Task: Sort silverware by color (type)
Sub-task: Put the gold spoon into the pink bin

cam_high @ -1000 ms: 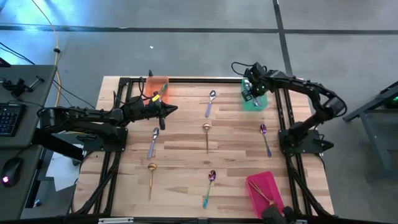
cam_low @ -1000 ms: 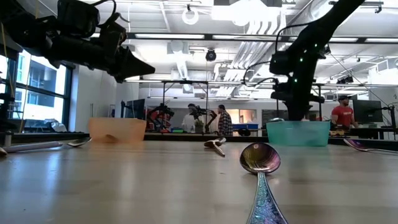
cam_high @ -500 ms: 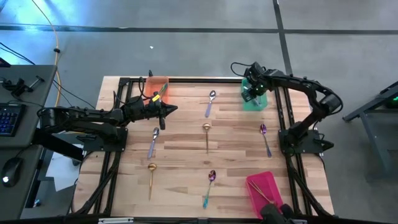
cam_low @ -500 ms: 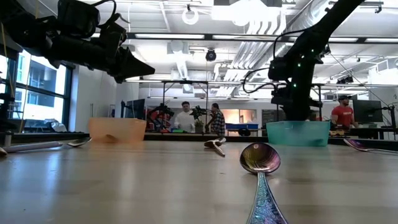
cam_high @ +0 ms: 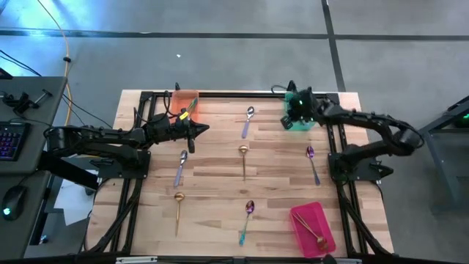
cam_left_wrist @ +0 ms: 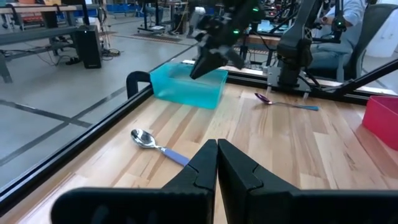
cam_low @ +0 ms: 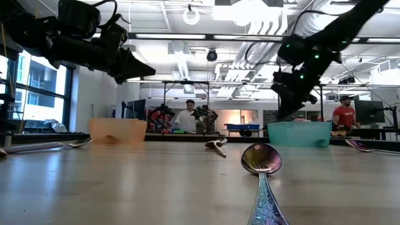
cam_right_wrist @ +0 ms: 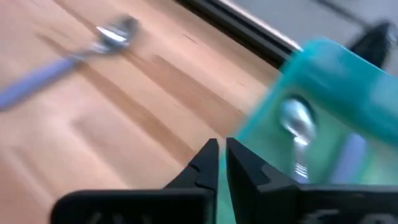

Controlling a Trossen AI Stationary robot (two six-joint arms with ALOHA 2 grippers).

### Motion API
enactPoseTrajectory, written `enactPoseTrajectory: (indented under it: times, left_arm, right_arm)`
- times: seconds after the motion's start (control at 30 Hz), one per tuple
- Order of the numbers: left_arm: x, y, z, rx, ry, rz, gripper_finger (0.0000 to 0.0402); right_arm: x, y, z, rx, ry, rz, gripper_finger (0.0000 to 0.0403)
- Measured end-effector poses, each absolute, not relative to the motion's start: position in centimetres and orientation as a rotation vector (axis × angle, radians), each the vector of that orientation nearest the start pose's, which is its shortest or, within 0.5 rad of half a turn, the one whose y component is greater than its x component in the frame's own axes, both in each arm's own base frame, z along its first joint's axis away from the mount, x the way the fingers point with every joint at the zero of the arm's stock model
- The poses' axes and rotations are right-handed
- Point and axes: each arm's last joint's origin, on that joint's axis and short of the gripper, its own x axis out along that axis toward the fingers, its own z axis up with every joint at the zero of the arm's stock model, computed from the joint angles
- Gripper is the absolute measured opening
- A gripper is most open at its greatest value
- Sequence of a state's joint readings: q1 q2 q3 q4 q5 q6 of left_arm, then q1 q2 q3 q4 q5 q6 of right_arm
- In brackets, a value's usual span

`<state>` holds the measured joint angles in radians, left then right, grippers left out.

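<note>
My right gripper (cam_high: 292, 110) hangs over the left edge of the green plastic tray (cam_high: 305, 122) at the far right of the wooden table (cam_high: 220, 216), its fingers together and empty. Inside that tray lies a silver spoon with a lavender handle (cam_right_wrist: 297, 127). My left gripper (cam_high: 204, 128) waits above the far left of the table beside the orange plastic tray (cam_high: 181, 97), its fingers pressed together on nothing.

Loose on the wood: a silver lavender-handled spoon (cam_high: 248, 119) just left of the green tray, a gold spoon (cam_high: 243, 157) nearer to the middle, an iridescent purple spoon (cam_high: 312, 161) at the right, another silver lavender-handled one (cam_high: 180, 166) at the left, a gold one (cam_high: 178, 207) nearer still, and an iridescent one (cam_high: 246, 219) near the front. The pink plastic tray (cam_high: 302, 217) at the near right holds a gold spoon (cam_high: 316, 235)
</note>
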<state>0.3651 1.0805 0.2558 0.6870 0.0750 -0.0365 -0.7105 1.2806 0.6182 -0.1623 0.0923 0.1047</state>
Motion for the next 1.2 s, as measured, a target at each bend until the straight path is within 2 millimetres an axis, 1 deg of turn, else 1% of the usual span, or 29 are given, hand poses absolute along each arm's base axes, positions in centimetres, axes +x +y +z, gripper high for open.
enactPoseTrajectory:
  times: [0.1,0.23,0.3,0.43,0.6,0.7,0.87,0.97,1.07,1.2]
  left_arm:
    - [18.9,7.0,18.3,-0.073,0.14,0.293,0.0003]
    - [18.9,7.0,18.2,-0.066,0.152,0.29,0.0003]
    - [18.9,6.9,18.0,-0.052,0.171,0.287,0.0003]
    - [18.9,6.8,17.9,-0.059,0.187,0.28,0.0003]
    - [19.1,6.1,17.9,-0.081,0.183,0.229,0.0003]
    - [19.3,5.6,17.9,-0.085,0.181,0.204,0.0003]
    - [19.6,5.0,18.4,-0.053,0.13,0.169,0.0003]
    - [19.7,4.9,18.8,-0.109,0.097,0.168,0.0003]
    - [20.0,5.0,18.9,-0.152,0.12,0.2,0.0003]
    - [21.3,4.7,18.9,-0.159,0.191,0.221,0.0003]
  right_arm:
    - [18.0,-13.8,18.0,0.325,0.647,-0.754,0.0018]
    - [18.3,-11.2,17.9,0.283,0.47,-0.668,0.0003]
    - [18.4,-10.2,17.4,0.258,0.408,-0.62,0.0003]
    - [18.0,-8.7,16.0,0.229,0.31,-0.56,0.0002]
    - [16.6,-7.2,14.4,0.209,0.189,-0.51,0.0001]
    - [16.0,-6.6,13.8,0.232,0.168,-0.497,0.0002]
    - [16.0,-6.0,13.4,0.26,0.202,-0.432,0.0002]
    - [16.2,-5.7,13.4,0.267,0.208,-0.361,0.0002]
    - [16.3,-5.4,13.4,0.266,0.213,-0.34,0.0002]
    - [16.3,-5.2,13.3,0.236,0.221,-0.337,0.0002]
